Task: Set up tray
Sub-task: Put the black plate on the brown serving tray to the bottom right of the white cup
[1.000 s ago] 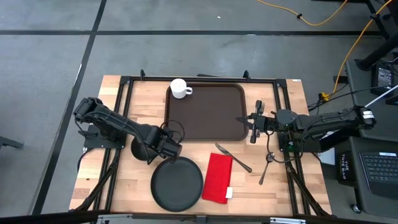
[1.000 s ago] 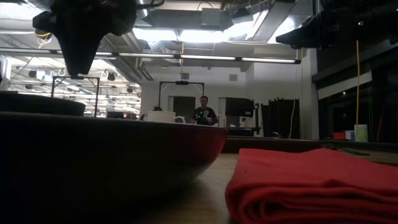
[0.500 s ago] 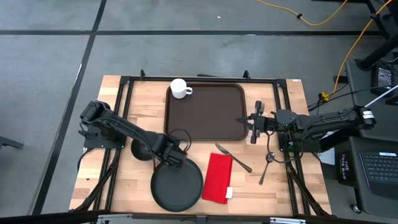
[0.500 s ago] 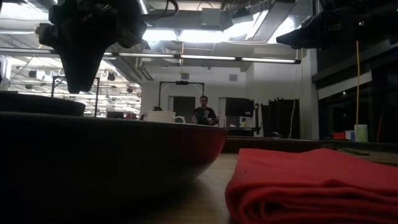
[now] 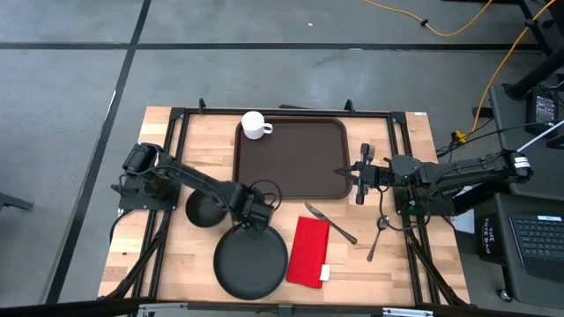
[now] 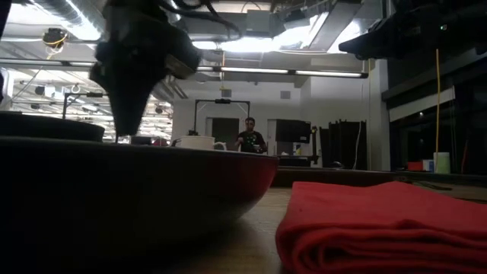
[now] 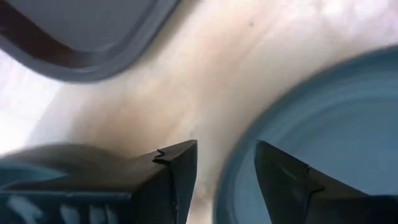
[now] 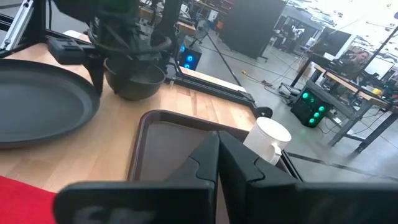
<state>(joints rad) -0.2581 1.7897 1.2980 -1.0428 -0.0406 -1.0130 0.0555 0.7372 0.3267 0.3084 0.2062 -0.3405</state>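
The dark brown tray (image 5: 291, 158) lies at the table's far middle, with a white mug (image 5: 256, 125) standing at its far left corner. A round black plate (image 5: 251, 261) rests on the table near the front edge. My left gripper (image 5: 254, 222) points down over the plate's far rim (image 7: 231, 177). It is open, with one finger on either side of the rim, just above it. My right gripper (image 5: 357, 173) hovers shut at the tray's right edge, holding nothing.
A black bowl (image 5: 204, 210) stands left of my left gripper. A folded red napkin (image 5: 308, 251) lies right of the plate. A knife (image 5: 330, 223) and a spoon (image 5: 377, 236) lie farther right. A person shows far off in the room behind.
My left gripper has gone toward the table's right edge, away from over the bowl, and down to the plate's far rim, rolling about its own axis as it went. The bowl now shows uncovered. The plate has stayed where it was.
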